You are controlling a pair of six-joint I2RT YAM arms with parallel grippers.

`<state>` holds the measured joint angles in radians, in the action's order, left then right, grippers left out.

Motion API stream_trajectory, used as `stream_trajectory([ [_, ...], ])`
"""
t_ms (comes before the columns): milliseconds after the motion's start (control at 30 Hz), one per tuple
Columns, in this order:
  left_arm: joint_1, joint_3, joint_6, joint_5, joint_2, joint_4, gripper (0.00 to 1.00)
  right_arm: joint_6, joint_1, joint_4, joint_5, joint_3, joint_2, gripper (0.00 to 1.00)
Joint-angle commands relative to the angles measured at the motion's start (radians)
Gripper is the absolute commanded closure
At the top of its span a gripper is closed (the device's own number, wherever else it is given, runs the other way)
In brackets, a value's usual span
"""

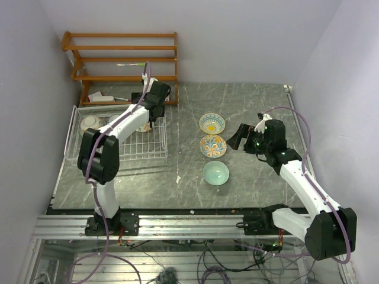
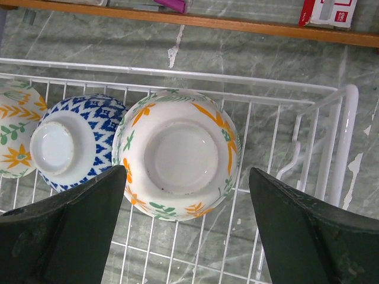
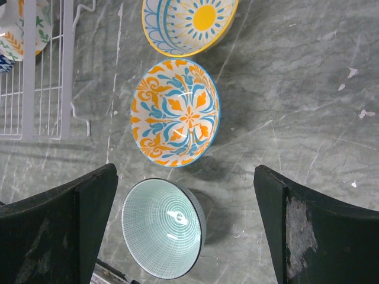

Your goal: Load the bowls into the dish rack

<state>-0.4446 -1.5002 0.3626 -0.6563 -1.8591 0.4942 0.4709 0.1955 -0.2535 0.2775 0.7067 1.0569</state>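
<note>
Inverted floral bowl [image 2: 177,161] btwn spread L claw [image 2: 186,170]

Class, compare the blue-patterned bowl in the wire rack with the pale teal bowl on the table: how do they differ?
The blue-patterned bowl lies upside down, foot up; the pale teal bowl sits upright. The first is in the dish rack, the second on the table. Both are small round bowls.

From above, my left arm [image 1: 127,123] hides much of the dish rack [image 1: 155,156]; I can't count the bowls [image 1: 90,122] inside. Wrist views clip the floral bowl [image 2: 15,136] at the rack's left end and the sun-patterned bowl [image 3: 188,21] off to its side.
</note>
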Motion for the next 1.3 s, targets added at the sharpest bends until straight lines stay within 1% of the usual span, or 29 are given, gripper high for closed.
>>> stream_trajectory([
  [0,-0.006,-0.066,-0.013,-0.034,-0.037,0.024,0.05,-0.010,-0.005,0.020,0.000,-0.008,0.001,0.00],
  [267,-0.005,-0.118,-0.024,-0.055,-0.089,0.080,0.08,-0.009,-0.007,0.019,-0.005,-0.002,0.005,0.00],
  [367,-0.005,-0.129,-0.024,-0.081,-0.099,0.105,0.07,-0.009,-0.006,0.019,-0.006,0.000,0.006,0.00],
  [567,-0.004,-0.144,-0.027,-0.089,-0.134,0.136,0.05,-0.003,-0.005,0.027,0.003,0.000,0.009,0.00],
  [667,-0.005,-0.132,-0.031,-0.085,-0.138,0.122,0.06,-0.002,-0.006,0.028,0.002,0.000,0.007,0.00],
  [733,-0.005,-0.125,-0.034,-0.086,-0.138,0.112,0.11,-0.002,-0.006,0.028,0.000,0.000,0.005,0.00],
  [867,-0.005,-0.135,-0.049,-0.091,-0.147,0.110,0.16,0.001,-0.006,0.031,-0.002,-0.002,0.004,0.00],
  [900,-0.005,-0.140,-0.053,-0.090,-0.149,0.112,0.18,0.001,-0.006,0.032,-0.001,-0.003,0.003,0.00],
  [1100,-0.004,-0.147,-0.062,-0.101,-0.151,0.116,0.23,0.006,-0.006,0.042,-0.001,-0.009,0.005,0.00],
  [1167,-0.005,-0.144,-0.062,-0.098,-0.145,0.115,0.29,0.005,-0.007,0.042,-0.004,-0.010,0.005,0.00],
  [1267,-0.005,-0.141,-0.059,-0.094,-0.130,0.112,0.34,0.006,-0.006,0.045,-0.003,-0.012,0.007,0.00],
])
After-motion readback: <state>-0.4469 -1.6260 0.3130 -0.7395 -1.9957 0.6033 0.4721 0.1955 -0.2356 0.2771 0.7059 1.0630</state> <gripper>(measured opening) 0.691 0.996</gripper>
